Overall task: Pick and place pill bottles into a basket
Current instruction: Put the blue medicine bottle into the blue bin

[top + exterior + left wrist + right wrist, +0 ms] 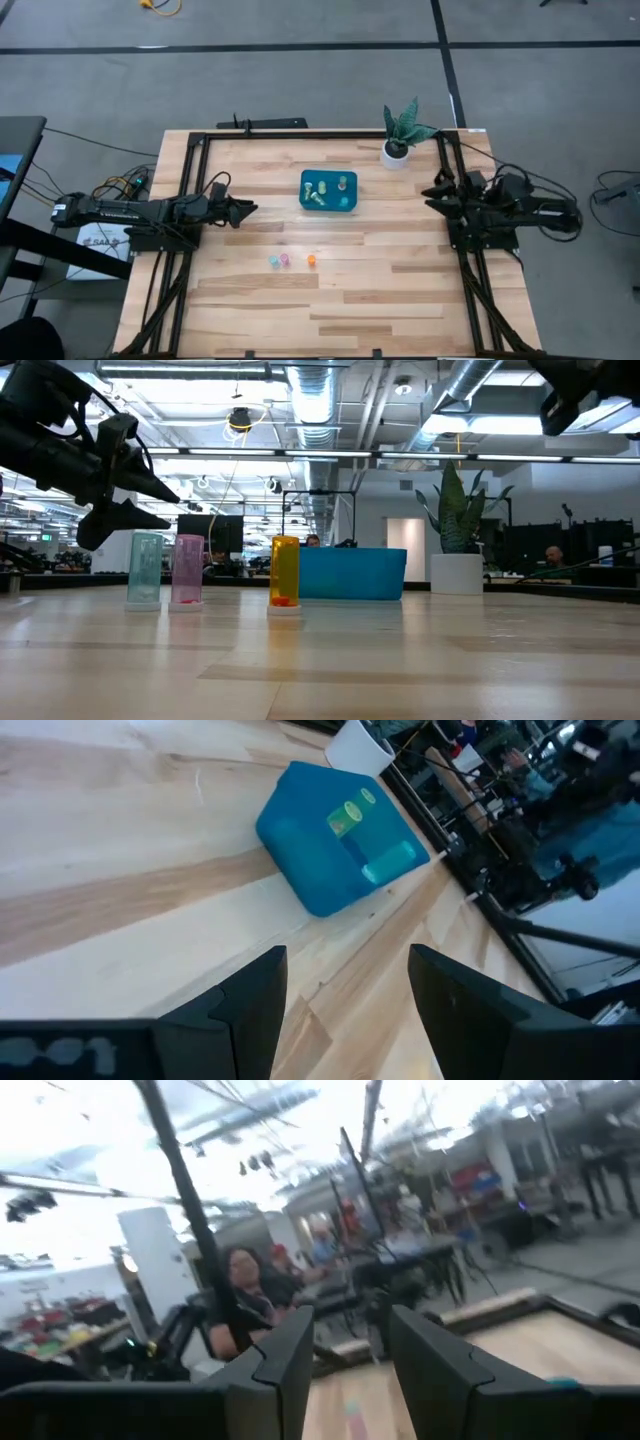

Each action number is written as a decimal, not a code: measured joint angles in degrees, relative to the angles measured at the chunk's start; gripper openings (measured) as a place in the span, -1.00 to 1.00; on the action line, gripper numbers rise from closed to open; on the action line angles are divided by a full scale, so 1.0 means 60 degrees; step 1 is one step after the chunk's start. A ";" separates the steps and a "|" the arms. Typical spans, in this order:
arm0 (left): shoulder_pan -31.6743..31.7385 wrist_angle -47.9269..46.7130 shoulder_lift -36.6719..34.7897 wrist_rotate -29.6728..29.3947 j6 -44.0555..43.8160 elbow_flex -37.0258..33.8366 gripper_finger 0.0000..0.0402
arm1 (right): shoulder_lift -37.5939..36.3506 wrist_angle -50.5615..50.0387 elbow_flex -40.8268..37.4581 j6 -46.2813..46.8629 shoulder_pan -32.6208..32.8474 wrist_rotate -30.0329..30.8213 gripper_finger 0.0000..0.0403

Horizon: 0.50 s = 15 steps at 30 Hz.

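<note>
The teal-blue basket [328, 190] sits on the table's far middle with several pill bottles lying in it, among them a green one [345, 817] and a teal one [390, 863]. Three bottles stand upright on the table nearer the front: blue [272, 262], pink [285, 260] and orange [311, 260]. The low view also shows the blue [145, 570], pink [187, 570] and orange [284, 573] bottles. My left gripper [245, 210] is open and empty, above the table left of the basket [330, 850]. My right gripper [432, 190] is mostly shut and empty at the table's right edge.
A white pot with a green plant [398, 150] stands at the far right, close to my right gripper. A black frame [190, 150] runs around the table. Bare wood lies in front of the three standing bottles. A person [240, 1295] is in the room beyond.
</note>
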 joint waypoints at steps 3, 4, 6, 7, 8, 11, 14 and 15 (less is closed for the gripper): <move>0.0000 0.0000 0.0000 0.0004 -0.0366 0.0000 -0.01 | 0.0004 0.1317 -0.0693 -0.0085 0.0000 -0.0196 -0.37; 0.0000 0.0001 0.0000 0.0012 -0.0391 0.0000 -0.01 | 0.0002 0.1803 -0.0909 -0.0136 0.0000 -0.0279 -0.37; 0.0000 0.0011 0.0000 0.0037 -0.0395 0.0000 -0.01 | -0.0001 0.2602 -0.1363 -0.0197 0.0002 -0.0322 -0.37; 0.0000 0.0022 0.0000 0.0068 -0.0397 0.0000 -0.01 | 0.0001 0.2990 -0.1587 -0.0251 0.0000 -0.0334 -0.37; 0.0000 0.0022 0.0000 0.0108 -0.0409 0.0000 -0.01 | 0.0006 0.3379 -0.1767 -0.0282 0.0000 -0.0354 -0.37; 0.0000 0.0021 0.0000 0.0219 -0.0749 0.0000 -0.01 | -0.0004 0.4147 -0.2188 -0.0316 -0.0029 -0.0355 -0.37; 0.0000 0.0022 0.0000 0.0262 -0.0913 0.0004 -0.01 | 0.0017 0.4321 -0.2455 -0.0279 -0.0044 -0.0355 -0.37; 0.0000 0.0022 0.0000 0.0262 -0.0912 0.0004 -0.01 | -0.0012 0.4242 -0.2455 -0.0280 -0.0044 -0.0356 -0.37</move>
